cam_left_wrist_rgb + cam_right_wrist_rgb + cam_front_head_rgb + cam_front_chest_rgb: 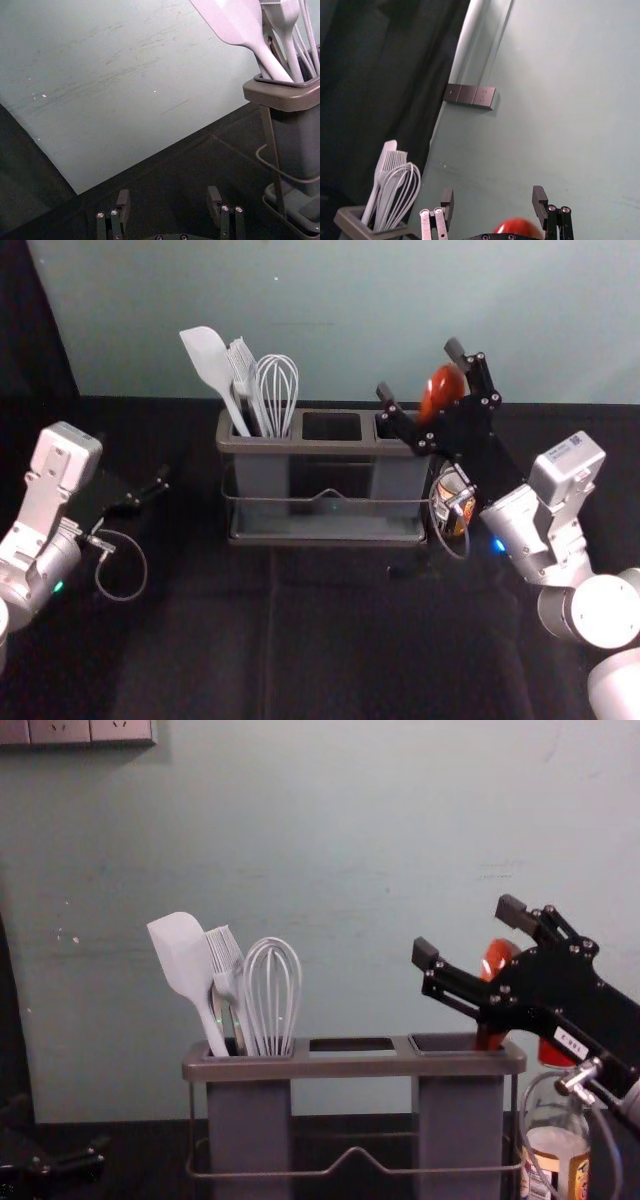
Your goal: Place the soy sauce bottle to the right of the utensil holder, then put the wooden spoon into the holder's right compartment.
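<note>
Near the table's far edge, the empty right gripper is widely opened beside the red wooden spoon in the grey plastic holder, the left gripper likewise, farther left.

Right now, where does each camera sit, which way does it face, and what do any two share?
Head: on the head, forward and down at the holder; both arms show.
Left wrist: past the open left gripper at the wall and spatula.
Right wrist: past the open right gripper at the wall and spoon.
Chest: on the chest, forward and lower; right gripper enters from the right, left gripper low at left.
Head and chest share holder, spatula, spoon, bottle.
</note>
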